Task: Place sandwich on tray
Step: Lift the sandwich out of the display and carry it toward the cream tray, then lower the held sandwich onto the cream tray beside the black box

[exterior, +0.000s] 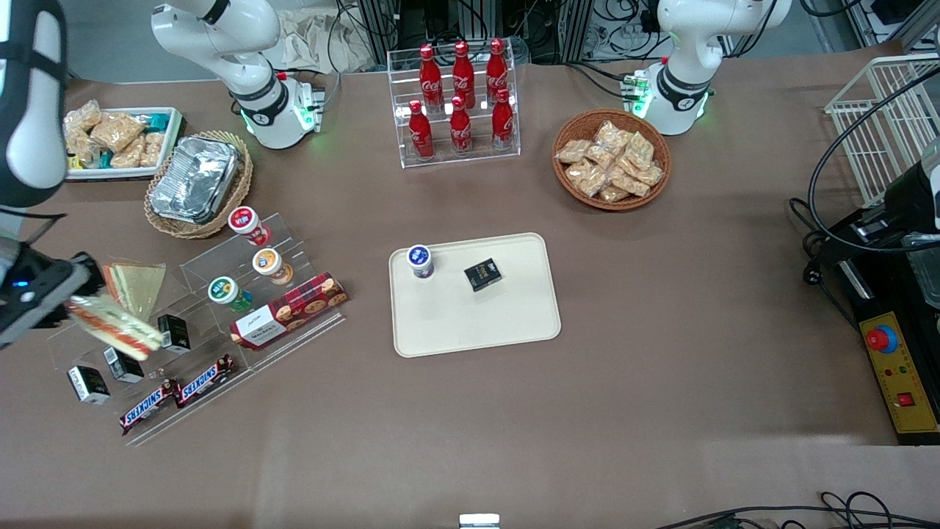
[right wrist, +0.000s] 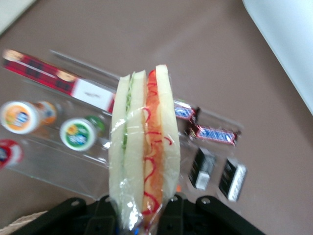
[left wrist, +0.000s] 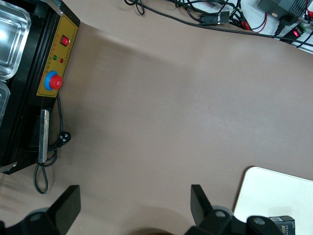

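Observation:
The clear-wrapped sandwich (exterior: 116,325) (right wrist: 144,152), white bread with a red-orange stripe, hangs above the acrylic snack stand at the working arm's end of the table. My gripper (exterior: 70,303) (right wrist: 139,215) is shut on its narrow end, black fingers (right wrist: 105,213) pressing both bread faces. The cream tray (exterior: 507,323) lies flat mid-table, well apart from the sandwich. A small blue-lidded cup (exterior: 420,261) and a black box (exterior: 482,274) sit on the tray's part farther from the front camera.
A pale yellow-green wedge (exterior: 139,283) rests on the acrylic stand (exterior: 220,323), with cups, a tartan biscuit box (exterior: 290,310), Snickers bars (exterior: 176,393) and small black boxes. A foil container in a wicker basket (exterior: 197,180), a cola rack (exterior: 459,103) and a snack basket (exterior: 611,169) stand farther back.

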You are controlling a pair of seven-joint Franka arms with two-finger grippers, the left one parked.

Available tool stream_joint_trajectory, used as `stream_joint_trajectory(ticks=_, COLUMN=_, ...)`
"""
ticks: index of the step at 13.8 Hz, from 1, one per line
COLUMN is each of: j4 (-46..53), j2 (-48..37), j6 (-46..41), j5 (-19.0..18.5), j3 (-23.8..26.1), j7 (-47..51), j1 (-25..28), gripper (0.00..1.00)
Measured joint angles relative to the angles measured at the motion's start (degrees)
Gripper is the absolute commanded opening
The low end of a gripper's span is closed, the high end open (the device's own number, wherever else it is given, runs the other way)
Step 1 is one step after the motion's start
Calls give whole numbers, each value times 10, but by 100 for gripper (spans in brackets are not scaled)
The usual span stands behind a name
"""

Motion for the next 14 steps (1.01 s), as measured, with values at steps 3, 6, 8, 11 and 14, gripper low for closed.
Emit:
stream_joint_trajectory(ticks=3, j4=13, j2=1, j6=-24, j5=0, j3=2, j7=57, j1=78, gripper=0)
stream_joint_trajectory(ticks=6, j4=14, j2=7, j6=-25, j5=9, j3=5, j7=184, j1=183, gripper=0)
stream_joint_trajectory(ticks=8, j4=14, j2=25, j6=-4, j5=29, j3=8, j7=242, j1=248, gripper=0)
stream_joint_trajectory(ticks=11, j4=23, j2=78, j6=48, j5=34, j3=10, j7=258, j1=306, gripper=0)
stream_joint_trajectory(ticks=14, j4=58, j2=151, j6=99, j5=36, j3=35, j7=258, j1=322, gripper=0)
